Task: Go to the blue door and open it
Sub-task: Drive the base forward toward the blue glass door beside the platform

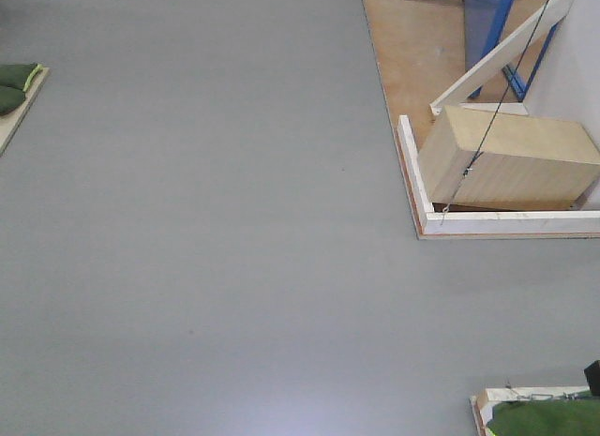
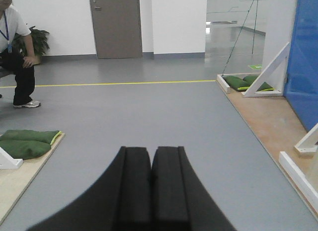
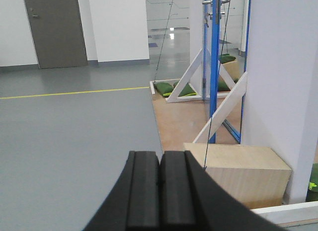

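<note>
floor: grey, smooth and matt (image 1: 187, 220), with a yellow line (image 2: 114, 83) running across it far off. far wall (image 2: 59, 22): white, with a closed grey-brown door (image 2: 116, 25). potted plant (image 2: 35, 42) at far left against that wall, beside a seated person (image 2: 15, 52). right side: plywood platform (image 1: 412, 52) with white edging (image 1: 506, 223). a pale wooden box (image 1: 511, 159) sits on it, near a white wall panel (image 3: 283, 92) with a diagonal white brace (image 3: 229, 106). green sandbags (image 2: 25, 144) lie on a board at near left. a far opening shows glossy floor reflecting light (image 3: 171, 36).

Both grippers point level and forward: the left gripper (image 2: 151, 164) and right gripper (image 3: 160, 166) have pads pressed together, gripping nothing.
</note>
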Controlling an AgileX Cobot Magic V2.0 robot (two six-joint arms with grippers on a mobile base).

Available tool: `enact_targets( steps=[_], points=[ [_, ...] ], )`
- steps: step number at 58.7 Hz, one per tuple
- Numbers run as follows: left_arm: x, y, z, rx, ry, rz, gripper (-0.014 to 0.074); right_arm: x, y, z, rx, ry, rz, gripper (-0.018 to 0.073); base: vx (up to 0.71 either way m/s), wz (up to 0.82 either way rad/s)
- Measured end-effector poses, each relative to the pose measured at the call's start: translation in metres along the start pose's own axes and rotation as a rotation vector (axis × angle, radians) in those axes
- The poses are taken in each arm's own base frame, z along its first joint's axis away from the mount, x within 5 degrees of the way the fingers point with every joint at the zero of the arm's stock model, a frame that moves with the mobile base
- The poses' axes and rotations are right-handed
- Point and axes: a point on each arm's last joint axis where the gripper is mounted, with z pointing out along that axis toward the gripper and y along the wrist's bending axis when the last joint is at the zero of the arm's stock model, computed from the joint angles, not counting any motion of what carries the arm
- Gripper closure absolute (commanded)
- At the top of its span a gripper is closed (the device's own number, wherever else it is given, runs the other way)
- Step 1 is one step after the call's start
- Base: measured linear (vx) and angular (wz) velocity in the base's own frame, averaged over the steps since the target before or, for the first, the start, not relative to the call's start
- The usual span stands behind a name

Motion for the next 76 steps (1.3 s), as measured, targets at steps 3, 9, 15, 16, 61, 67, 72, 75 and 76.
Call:
enact_targets(
  steps=[3, 9, 15, 16, 61, 67, 72, 75, 76],
  points=[
    [0.0, 0.0, 0.0, 0.0, 0.0, 0.0, 0.0524, 0.0, 0.0, 0.0, 0.0, 0.0, 0.0, 0.0561, 0.38, 0.0],
    [0.0, 0.0, 0.0, 0.0, 0.0, 0.0, 0.0524, 0.0, 0.0, 0.0, 0.0, 0.0, 0.0, 0.0561, 0.4, -0.01],
    [0.0, 0.0, 0.0, 0.0, 0.0, 0.0, 0.0524, 0.0, 0.0, 0.0, 0.0, 0.0, 0.0, 0.0561, 0.41, -0.02],
    [0.0, 0.0, 0.0, 0.0, 0.0, 0.0, 0.0524, 0.0, 0.0, 0.0, 0.0, 0.0, 0.0, 0.0561, 0.41, -0.01],
    [0.0, 0.0, 0.0, 0.0, 0.0, 0.0, 0.0524, 0.0, 0.0, 0.0, 0.0, 0.0, 0.0, 0.0561, 0.42, 0.0],
    [0.0, 0.0, 0.0, 0.0, 0.0, 0.0, 0.0524, 0.0, 0.0, 0.0, 0.0, 0.0, 0.0, 0.0561, 0.42, 0.0],
    [0.0, 0.0, 0.0, 0.0, 0.0, 0.0, 0.0524, 0.0, 0.0, 0.0, 0.0, 0.0, 0.0, 0.0561, 0.42, -0.04],
    [0.0, 0.0, 0.0, 0.0, 0.0, 0.0, 0.0524, 0.0, 0.0, 0.0, 0.0, 0.0, 0.0, 0.0561, 0.41, -0.05],
    [0.0, 0.0, 0.0, 0.0, 0.0, 0.0, 0.0524, 0.0, 0.0, 0.0, 0.0, 0.0, 0.0, 0.0561, 0.41, -0.05]
  ],
)
